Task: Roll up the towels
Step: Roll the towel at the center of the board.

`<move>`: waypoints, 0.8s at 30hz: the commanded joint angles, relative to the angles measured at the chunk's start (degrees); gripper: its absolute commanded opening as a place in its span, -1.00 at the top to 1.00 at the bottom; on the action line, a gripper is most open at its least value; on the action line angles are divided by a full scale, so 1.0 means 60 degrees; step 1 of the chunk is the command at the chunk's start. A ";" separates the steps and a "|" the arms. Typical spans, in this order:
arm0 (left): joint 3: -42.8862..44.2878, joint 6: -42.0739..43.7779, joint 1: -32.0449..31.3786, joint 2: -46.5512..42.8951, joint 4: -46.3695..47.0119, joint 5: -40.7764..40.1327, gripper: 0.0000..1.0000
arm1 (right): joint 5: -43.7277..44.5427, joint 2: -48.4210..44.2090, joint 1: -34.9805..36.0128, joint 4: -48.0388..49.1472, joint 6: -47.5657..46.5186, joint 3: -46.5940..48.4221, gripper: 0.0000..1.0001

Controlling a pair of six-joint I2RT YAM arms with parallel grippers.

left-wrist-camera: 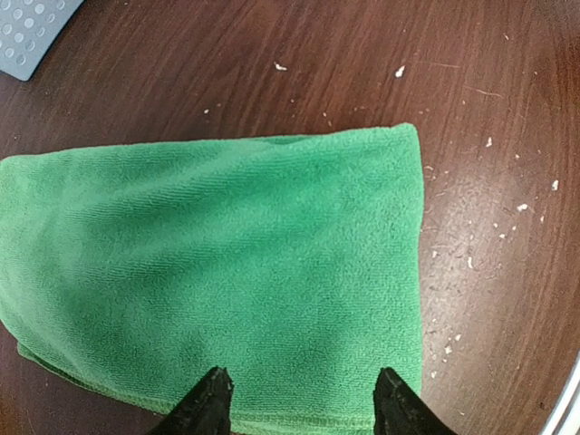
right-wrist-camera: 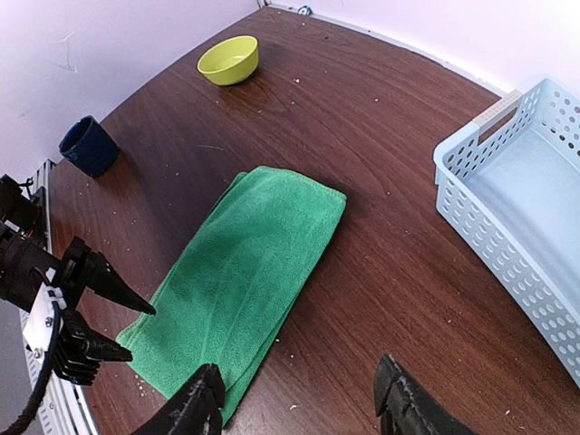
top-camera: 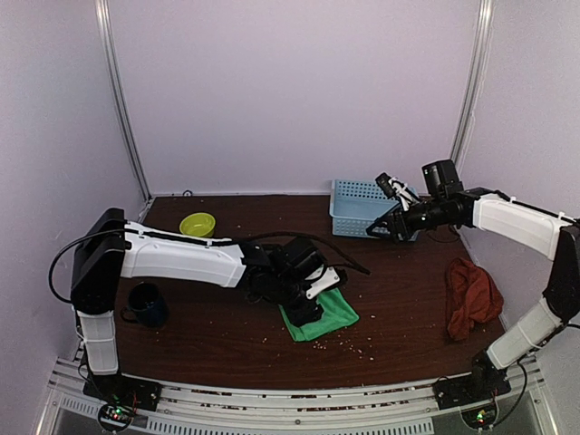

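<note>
Top external view showed the left gripper (left-wrist-camera: 304, 379), jaws apart, over a flat green towel (top-camera: 328, 314); the right gripper (right-wrist-camera: 297, 367) hung open by the far basket (top-camera: 349, 205), red towel (top-camera: 471, 297) crumpled at right.

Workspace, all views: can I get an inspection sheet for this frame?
Surface: dark wooden table, scattered with pale crumbs.
Job's things: green towel folded flat, unrolled; rust towel crumpled at the right.
Clutter: light-blue basket, yellow-green bowl, dark blue mug.
Grippers: left gripper open over the green towel's edge; right gripper open, empty, raised near the basket.
Cables: black cable looping at the table's left edge.
Surroundings: plain pale walls; nothing else seen.
</note>
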 commanded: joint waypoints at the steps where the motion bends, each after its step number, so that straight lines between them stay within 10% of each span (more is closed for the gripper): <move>1: 0.0005 0.0018 -0.0063 -0.0034 0.0047 -0.0413 -0.11 | -0.0065 0.0269 -0.0060 -0.0187 -0.0168 0.0174 -0.18; 24: -0.0148 -0.0278 -0.0414 0.0216 0.0764 0.1243 0.06 | 0.0529 -0.0365 -0.0057 -0.1027 -0.1410 -0.0584 -0.17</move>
